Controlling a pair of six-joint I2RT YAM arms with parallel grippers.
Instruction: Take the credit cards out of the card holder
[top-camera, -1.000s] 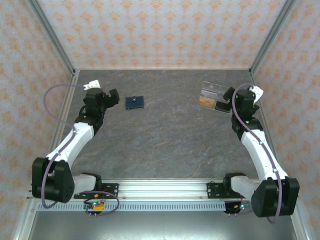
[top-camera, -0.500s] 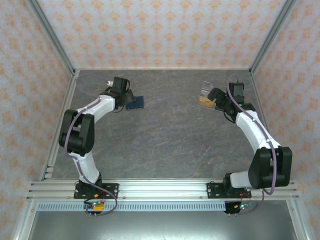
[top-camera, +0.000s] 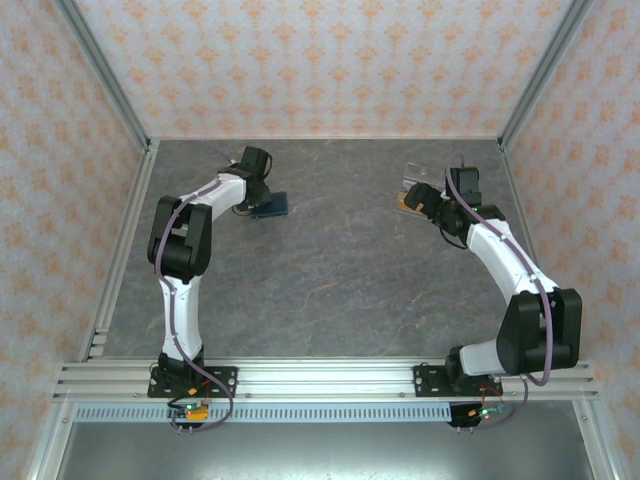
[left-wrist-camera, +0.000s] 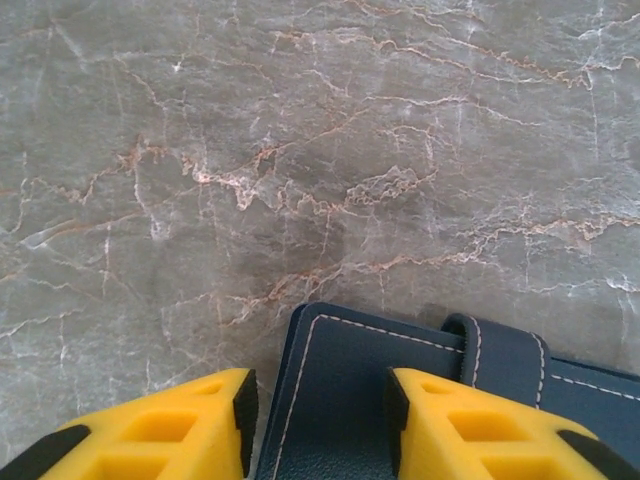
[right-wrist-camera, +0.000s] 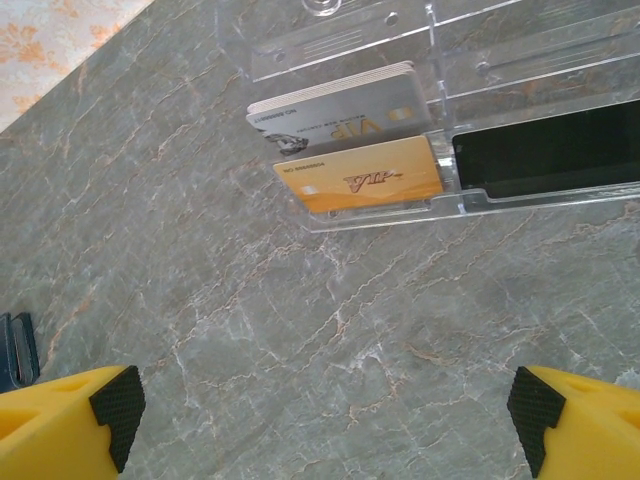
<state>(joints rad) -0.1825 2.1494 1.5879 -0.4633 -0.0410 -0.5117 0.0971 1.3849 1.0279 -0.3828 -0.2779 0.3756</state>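
Left tool (left-wrist-camera: 318, 405) reached card holder (top-camera: 277, 205), jaws narrowing.

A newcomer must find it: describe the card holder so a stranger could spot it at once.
On the grey marbled table, look to the back left, at the left gripper. The card holder is a small navy wallet with pale stitching and a strap. Unlike the clear box at back right, it is dark and opaque.

The card holder (left-wrist-camera: 340, 400) is dark navy with pale stitching. Beneath it the table (left-wrist-camera: 300, 150) is grey marble veined rust and white. Over it, the left gripper (left-wrist-camera: 318, 420) has yellow fingers (left-wrist-camera: 150, 430) with black pads. Well right of it, a clear box (right-wrist-camera: 340, 50) holds grey and orange-gold cards (right-wrist-camera: 360, 175).
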